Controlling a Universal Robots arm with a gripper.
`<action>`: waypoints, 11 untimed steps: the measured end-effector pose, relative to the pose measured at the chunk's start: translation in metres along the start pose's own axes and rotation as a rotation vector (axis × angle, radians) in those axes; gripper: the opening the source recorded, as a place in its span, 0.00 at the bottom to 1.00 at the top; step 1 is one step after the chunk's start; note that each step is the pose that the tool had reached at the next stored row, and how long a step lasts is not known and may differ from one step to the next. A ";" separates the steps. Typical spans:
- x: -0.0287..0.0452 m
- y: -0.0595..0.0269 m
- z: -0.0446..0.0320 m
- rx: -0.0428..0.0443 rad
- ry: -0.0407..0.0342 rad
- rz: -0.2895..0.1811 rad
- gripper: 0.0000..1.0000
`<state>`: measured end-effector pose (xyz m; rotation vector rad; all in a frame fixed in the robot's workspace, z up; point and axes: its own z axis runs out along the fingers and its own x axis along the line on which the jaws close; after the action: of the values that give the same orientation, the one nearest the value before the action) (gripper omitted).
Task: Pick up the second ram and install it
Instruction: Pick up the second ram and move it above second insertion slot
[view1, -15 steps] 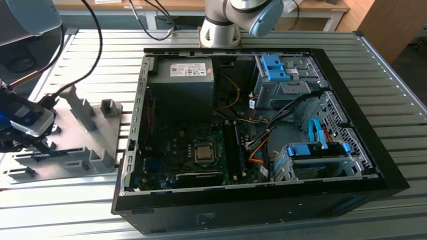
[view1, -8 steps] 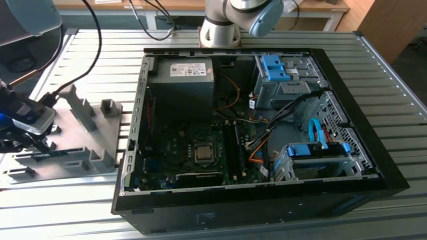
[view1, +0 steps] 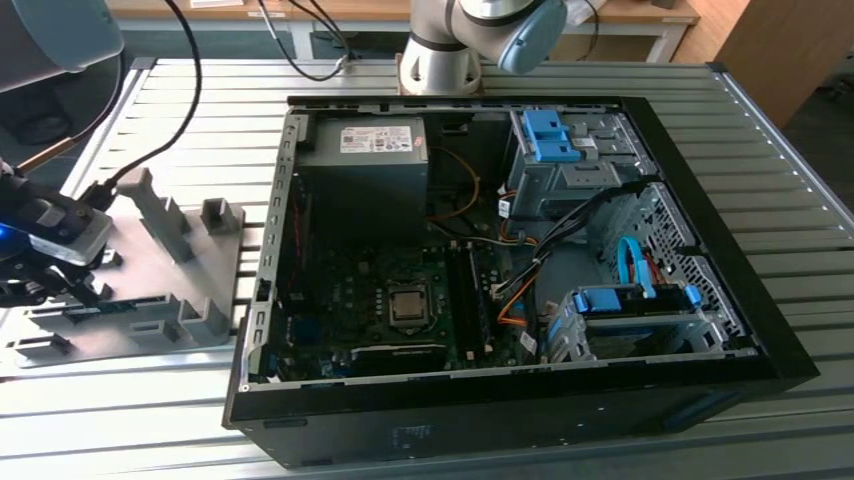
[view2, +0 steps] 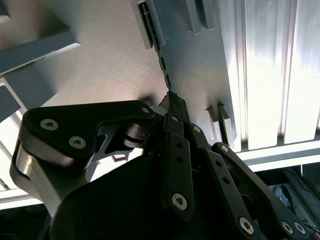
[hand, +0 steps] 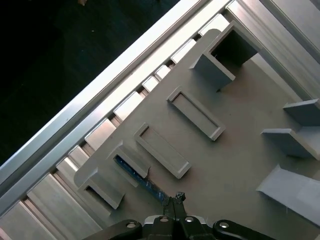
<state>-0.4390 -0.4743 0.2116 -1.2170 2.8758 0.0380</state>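
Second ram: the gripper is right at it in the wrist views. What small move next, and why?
Probably lift the second ram a little, straight up. In the wrist views the gripper sits near the strip's middle, and the strip stands on edge in its holder on the grey fixture plate, so a hold there would likely be about central.

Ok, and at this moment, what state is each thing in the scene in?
gripper: shut on the middle of the second ram.
second ram: standing on edge in its grey holder, not yet lifted out.
rectangular holders: empty.
computer case: lying on its side, open, side panel off.
processor socket: uncovered, no cooler over it.
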 end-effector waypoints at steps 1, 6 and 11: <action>0.0000 0.0000 0.0000 -0.0002 0.0001 -0.006 0.10; 0.0000 0.0000 0.0000 -0.0011 0.0006 -0.039 0.10; 0.0000 0.0000 0.0000 -0.0020 0.0011 -0.075 0.10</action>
<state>-0.4390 -0.4743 0.2116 -1.3238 2.8293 0.0391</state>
